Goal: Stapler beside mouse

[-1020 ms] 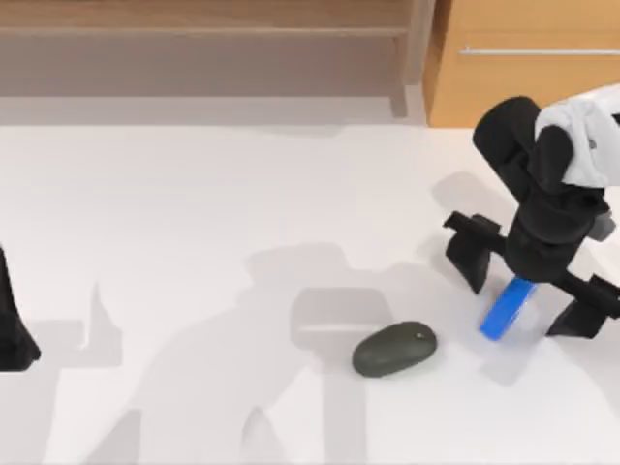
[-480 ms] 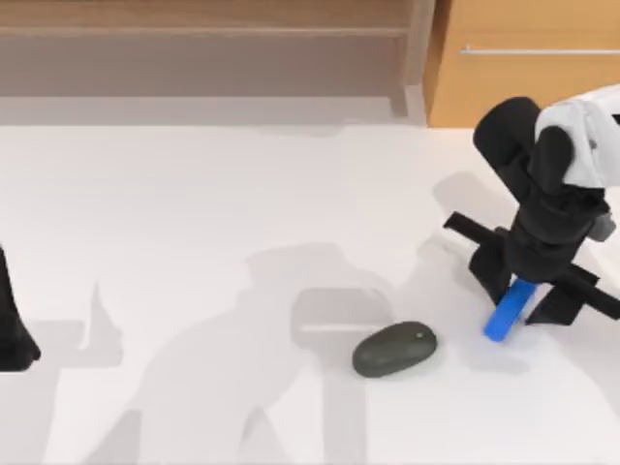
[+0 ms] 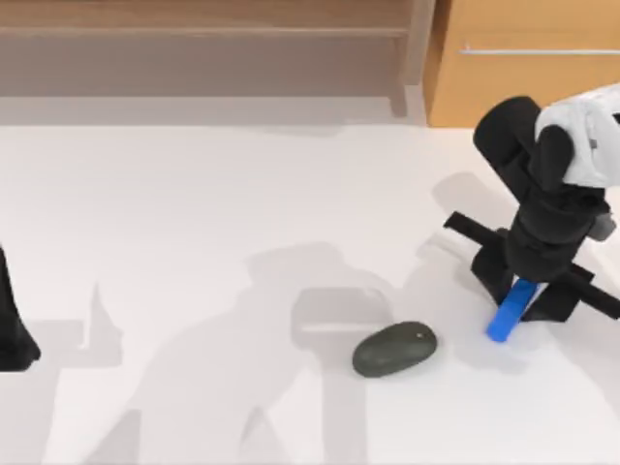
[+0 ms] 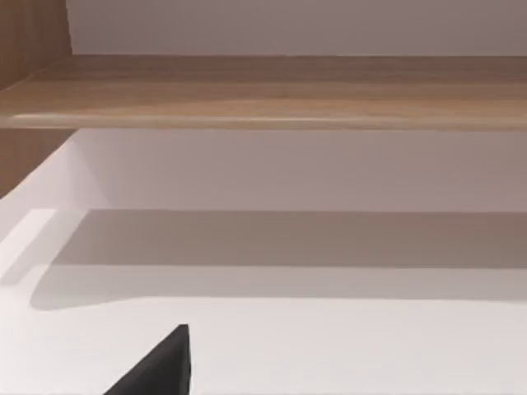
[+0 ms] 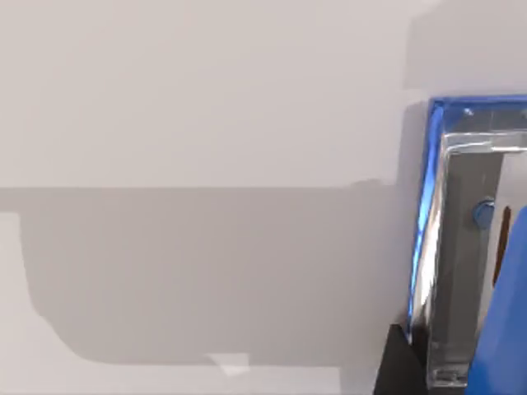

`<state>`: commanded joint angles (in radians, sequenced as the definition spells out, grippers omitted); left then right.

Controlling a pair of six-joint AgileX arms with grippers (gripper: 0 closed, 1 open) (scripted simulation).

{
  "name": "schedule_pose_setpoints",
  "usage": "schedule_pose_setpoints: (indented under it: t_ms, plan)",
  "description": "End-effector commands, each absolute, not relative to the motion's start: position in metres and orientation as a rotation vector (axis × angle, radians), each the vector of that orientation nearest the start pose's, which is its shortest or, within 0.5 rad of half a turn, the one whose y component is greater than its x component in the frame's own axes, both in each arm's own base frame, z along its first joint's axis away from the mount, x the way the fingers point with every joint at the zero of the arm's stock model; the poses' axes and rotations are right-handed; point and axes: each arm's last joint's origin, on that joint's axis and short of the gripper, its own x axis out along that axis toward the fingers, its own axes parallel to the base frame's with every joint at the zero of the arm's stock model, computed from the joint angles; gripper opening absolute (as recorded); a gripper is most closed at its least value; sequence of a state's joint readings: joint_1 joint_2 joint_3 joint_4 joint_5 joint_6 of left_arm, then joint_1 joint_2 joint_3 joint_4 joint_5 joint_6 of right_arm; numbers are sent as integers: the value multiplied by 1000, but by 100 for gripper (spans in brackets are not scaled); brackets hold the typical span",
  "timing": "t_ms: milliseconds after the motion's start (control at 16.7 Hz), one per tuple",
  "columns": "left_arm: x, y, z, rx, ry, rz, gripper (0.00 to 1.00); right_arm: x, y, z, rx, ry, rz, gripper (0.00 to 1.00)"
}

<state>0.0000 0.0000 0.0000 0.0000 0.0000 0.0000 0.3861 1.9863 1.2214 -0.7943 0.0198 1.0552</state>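
My right gripper [image 3: 521,291] sits at the right side of the white table [image 3: 213,203], its two black fingers [image 3: 490,273] drawn in narrow against the slim bright blue stapler bar [image 3: 511,310], one on each flank, so I read it as clamped on the stapler. The stapler's free end pokes out toward the table's front edge, slanting slightly left. In the right wrist view the stapler [image 5: 461,247] is pressed close to the lens, blue edging around a shiny metal face. The dark grey oval mouse [image 3: 393,349] lies on the table to the left of the stapler, near but apart from it. My left arm [image 3: 12,320] is parked at the table's far left edge; I cannot tell how its jaws stand.
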Motion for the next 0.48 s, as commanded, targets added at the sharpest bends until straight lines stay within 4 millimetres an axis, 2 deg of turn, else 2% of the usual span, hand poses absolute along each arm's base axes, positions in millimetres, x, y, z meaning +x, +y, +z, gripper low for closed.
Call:
schedule_pose_setpoints:
  t_ms: [480]
  plan:
    - [106,-1,160,0,0,0,100,325,134,145,511,1488,-522,0]
